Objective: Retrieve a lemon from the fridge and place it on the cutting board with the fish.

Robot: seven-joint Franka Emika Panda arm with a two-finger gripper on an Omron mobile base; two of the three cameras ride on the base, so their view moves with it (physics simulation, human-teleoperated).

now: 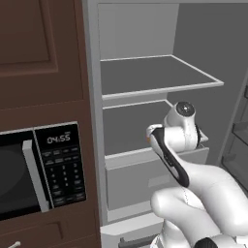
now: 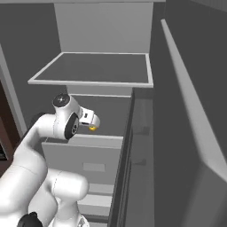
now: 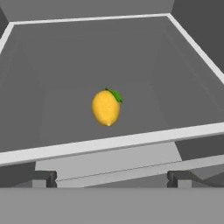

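The fridge (image 1: 93, 97) stands open, its grey shelves in view. The lemon (image 3: 106, 108), yellow with a small green leaf, lies alone on the middle shelf (image 3: 109, 142), behind that shelf's white front edge. A sliver of the lemon (image 2: 93, 128) shows just past my hand in the right base view. My gripper (image 3: 111, 179) is open, its fingertips (image 3: 43, 178) wide apart and short of the shelf edge, pointing at the fruit with nothing between them. The cutting board and the fish are out of view.
An upper shelf (image 1: 160, 75) hangs above my wrist. A closed drawer (image 2: 84, 159) sits under the lemon's shelf. The open fridge door (image 2: 177, 111) walls off the right side. A black microwave (image 1: 38, 169) is set in brown cabinets on the left.
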